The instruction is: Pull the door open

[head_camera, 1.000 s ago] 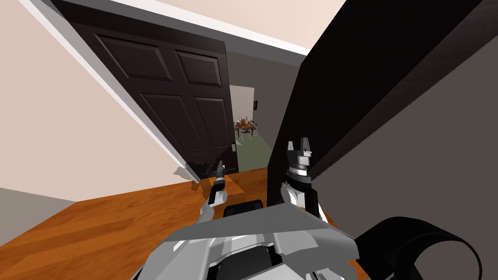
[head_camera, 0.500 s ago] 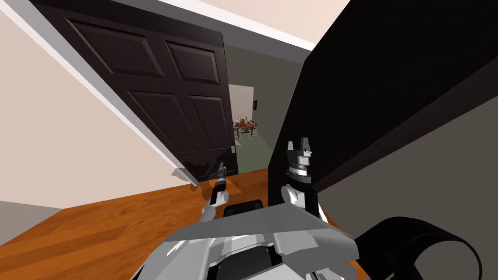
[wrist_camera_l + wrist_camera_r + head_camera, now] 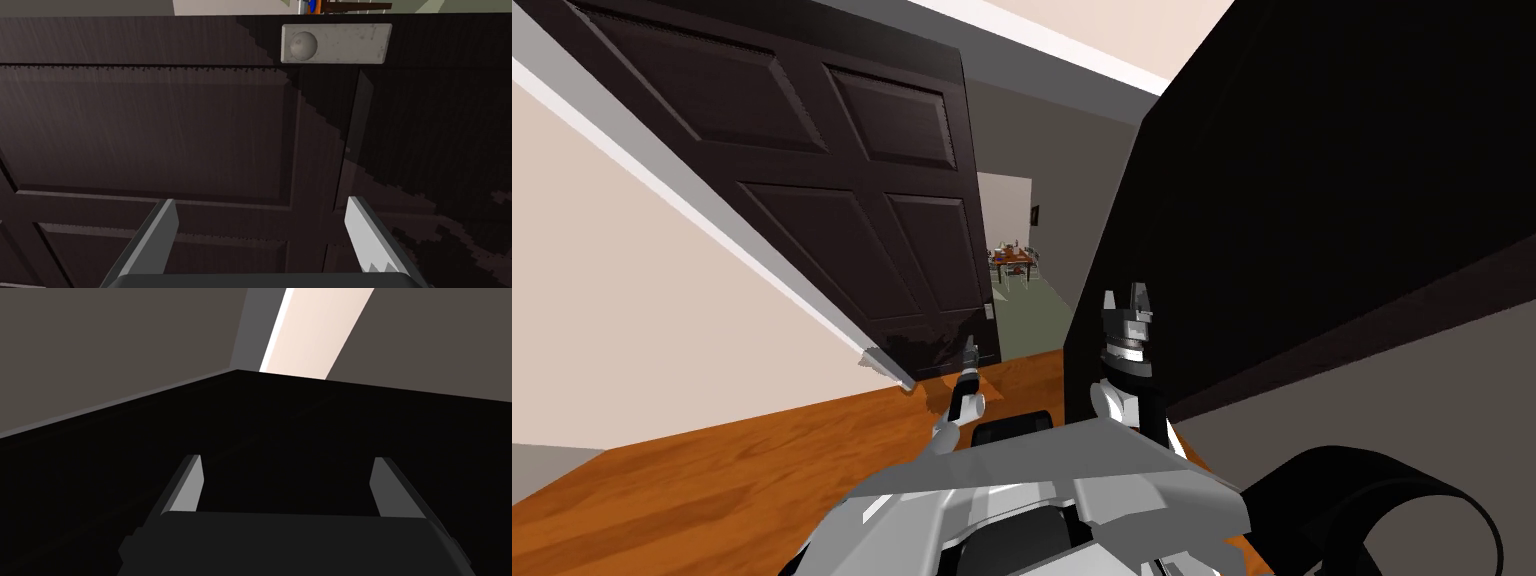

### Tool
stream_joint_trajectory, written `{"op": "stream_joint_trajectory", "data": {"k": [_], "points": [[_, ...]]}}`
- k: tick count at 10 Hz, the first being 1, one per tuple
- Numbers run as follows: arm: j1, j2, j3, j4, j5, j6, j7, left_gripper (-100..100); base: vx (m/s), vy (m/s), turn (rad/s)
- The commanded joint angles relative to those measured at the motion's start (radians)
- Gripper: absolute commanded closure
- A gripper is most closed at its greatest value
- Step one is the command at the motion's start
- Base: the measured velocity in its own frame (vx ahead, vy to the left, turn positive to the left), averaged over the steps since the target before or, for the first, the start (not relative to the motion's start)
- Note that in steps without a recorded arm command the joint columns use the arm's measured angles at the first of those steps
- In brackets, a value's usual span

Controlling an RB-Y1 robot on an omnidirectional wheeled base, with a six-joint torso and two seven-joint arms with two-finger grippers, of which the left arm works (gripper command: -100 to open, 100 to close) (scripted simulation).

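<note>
The left tool (image 3: 969, 347) hovers with its fingers apart (image 3: 260, 200) and nothing between them. It faces the lower panels of the dark door (image 3: 842, 200), close to the face, though we cannot tell whether it touches. The round knob (image 3: 303, 45) sits on its pale plate (image 3: 989, 311) near the door's free edge, a little beyond the fingertips and not in their grip. The right tool (image 3: 1132, 297) is raised beside a broad black surface (image 3: 1312, 180), fingers likewise apart (image 3: 287, 458) and idle.

We judge the door partly swung: a gap (image 3: 1022, 300) between its free edge and the black surface shows a further room. The pull is under way but we have no hold on the door, so the next move calls for a fresh purchase. We can either bring the left tool onto the knob and close on it, or hook a finger behind the free edge. From there we would draw along the door's arc.

The door swings towards the beige wall (image 3: 632, 300) and its white trim (image 3: 762, 270) on our left, where a wedge of space remains. The wooden floor (image 3: 712, 470) lies open on that side. Our own base stands near the arc, so we may need to back away as we pull.
</note>
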Motion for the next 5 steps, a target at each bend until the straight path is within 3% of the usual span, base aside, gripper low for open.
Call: {"op": "stream_joint_trajectory", "data": {"k": [1, 5], "points": [[-0.014, -0.007, -0.005, 0.035, 0.011, -0.010, -0.005, -100, 0.101, 0.000, -0.024], [-0.063, -0.041, -0.021, 0.158, 0.049, -0.044, -0.021, -100, 0.173, 0.006, -0.048]]}}
